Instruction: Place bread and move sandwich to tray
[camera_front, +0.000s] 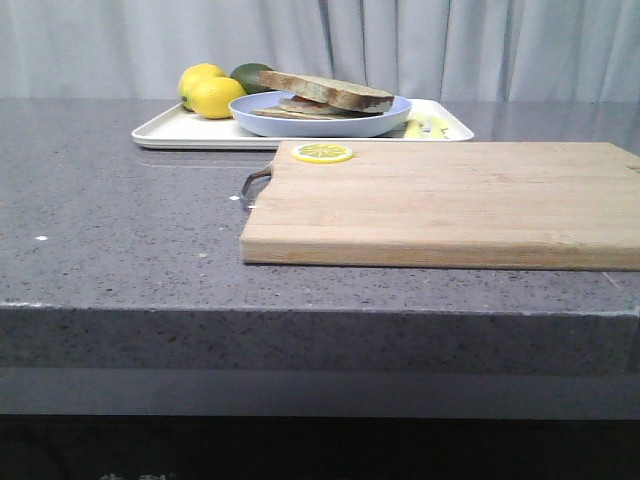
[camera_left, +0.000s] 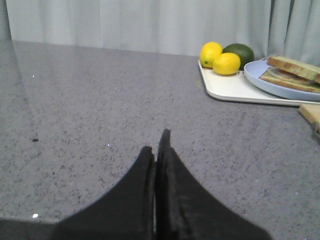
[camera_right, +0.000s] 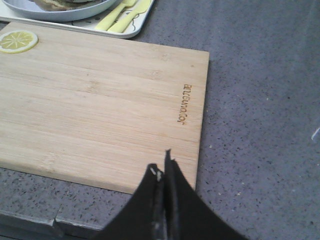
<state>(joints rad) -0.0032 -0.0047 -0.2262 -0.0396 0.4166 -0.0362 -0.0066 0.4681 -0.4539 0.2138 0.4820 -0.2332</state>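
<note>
Seemingly both arms are parked with the work finished: the left gripper (camera_left: 157, 150) has its jaws pressed together on nothing, low over bare grey countertop (camera_front: 120, 240), and the right gripper (camera_right: 164, 170) is likewise closed and empty, hanging over the near corner of the wooden cutting board (camera_front: 450, 200). That board carries only a lemon slice (camera_front: 322, 153) at its far-left corner. Beyond it, toward 12 o'clock in the front view, the white tray (camera_front: 180, 130) holds the pale-blue plate (camera_front: 390, 112), and on the plate sits the sandwich (camera_front: 310, 106) with the bread (camera_front: 330, 90) laid tilted across the top as its upper slice. Two lemons (camera_front: 208, 92) and a dark green fruit (camera_front: 250, 74) crowd the tray's 10 o'clock end; pale yellow cutlery (camera_right: 122, 12) lies at its other end. I judge both steps done, with nothing evidently left.
</note>
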